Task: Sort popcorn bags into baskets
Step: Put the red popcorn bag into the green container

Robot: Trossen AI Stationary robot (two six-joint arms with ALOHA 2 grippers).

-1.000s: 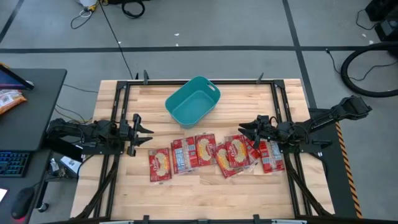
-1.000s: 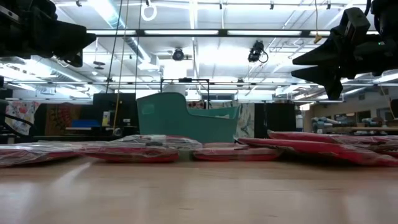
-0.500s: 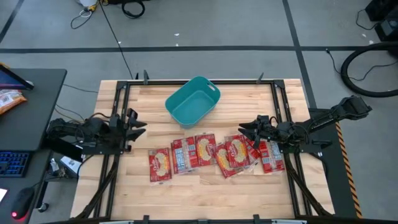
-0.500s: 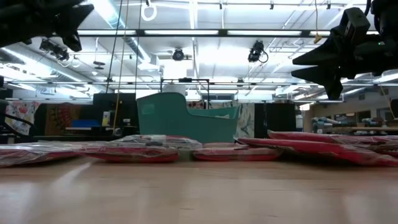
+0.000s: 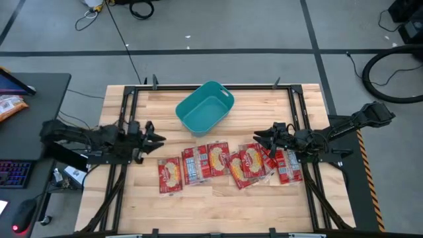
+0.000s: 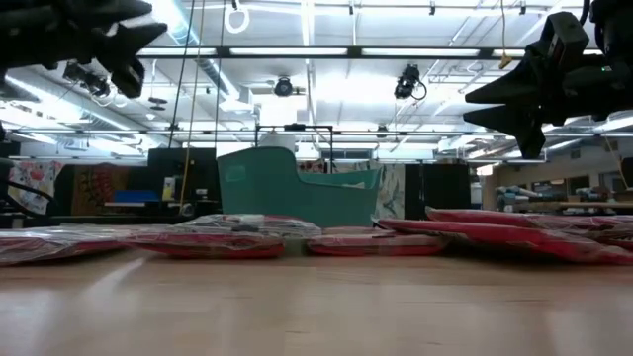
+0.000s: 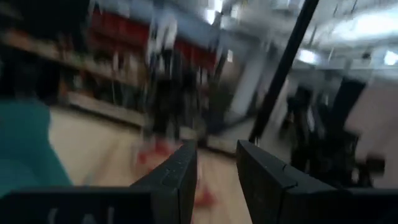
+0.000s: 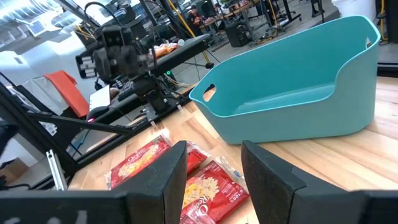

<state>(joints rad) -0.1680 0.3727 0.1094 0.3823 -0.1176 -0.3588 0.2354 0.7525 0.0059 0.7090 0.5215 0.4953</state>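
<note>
Overhead, the wooden surface carries red popcorn bags and a teal basket on grey floor; both end effectors, left and right, hover narrowly parted, empty.

The left arm reaches in from the table's left edge, held well above the table and nearly level, its left gripper pointing toward the table's middle with the two fingers parted by a narrow gap. The right arm stretches in from the right edge, bent at the elbow, its right gripper facing the left one, fingers spread apart, holding nothing.
</note>
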